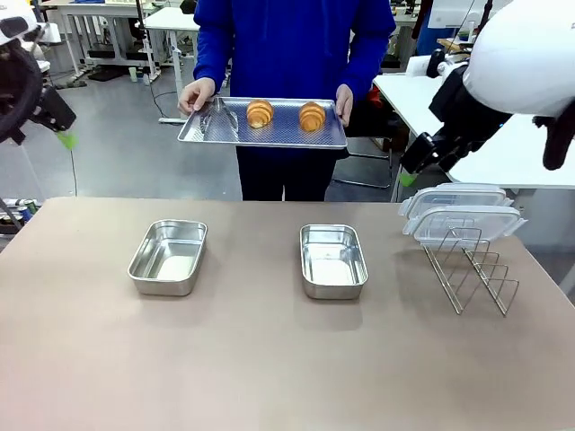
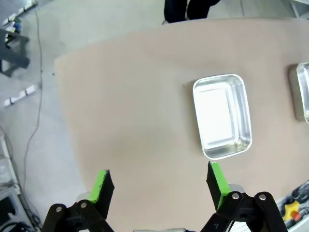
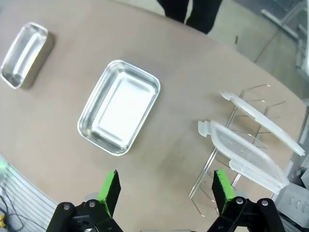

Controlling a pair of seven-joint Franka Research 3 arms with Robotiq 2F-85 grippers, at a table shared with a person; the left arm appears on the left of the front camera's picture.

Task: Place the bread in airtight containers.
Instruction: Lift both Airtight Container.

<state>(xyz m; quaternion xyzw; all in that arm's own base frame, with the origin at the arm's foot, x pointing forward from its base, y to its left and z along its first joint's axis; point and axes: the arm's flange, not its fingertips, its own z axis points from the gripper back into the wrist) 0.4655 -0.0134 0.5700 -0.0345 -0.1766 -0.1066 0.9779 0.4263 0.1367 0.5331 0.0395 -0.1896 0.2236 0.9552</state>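
Observation:
Two golden croissants, the bread (image 1: 260,113) (image 1: 312,116), lie on a flat metal tray (image 1: 269,136) that a person holds in both hands beyond the table's far edge. Two open steel containers stand on the table: one left (image 1: 168,258) (image 2: 222,116) (image 3: 24,55), one near the middle (image 1: 333,261) (image 3: 119,113). Both are empty and have no lids on. My left gripper (image 1: 63,136) (image 2: 159,186) hovers open, high at the far left. High at the right, my right gripper (image 1: 409,175) (image 3: 166,191) is also open, and nothing is between its fingers.
Two clear plastic lids (image 1: 463,214) (image 3: 251,145) rest on a wire rack (image 1: 472,274) at the table's right. A metal utensil (image 1: 216,117) lies on the left part of the person's tray. Bare brown table (image 1: 269,368) stretches in front of the containers.

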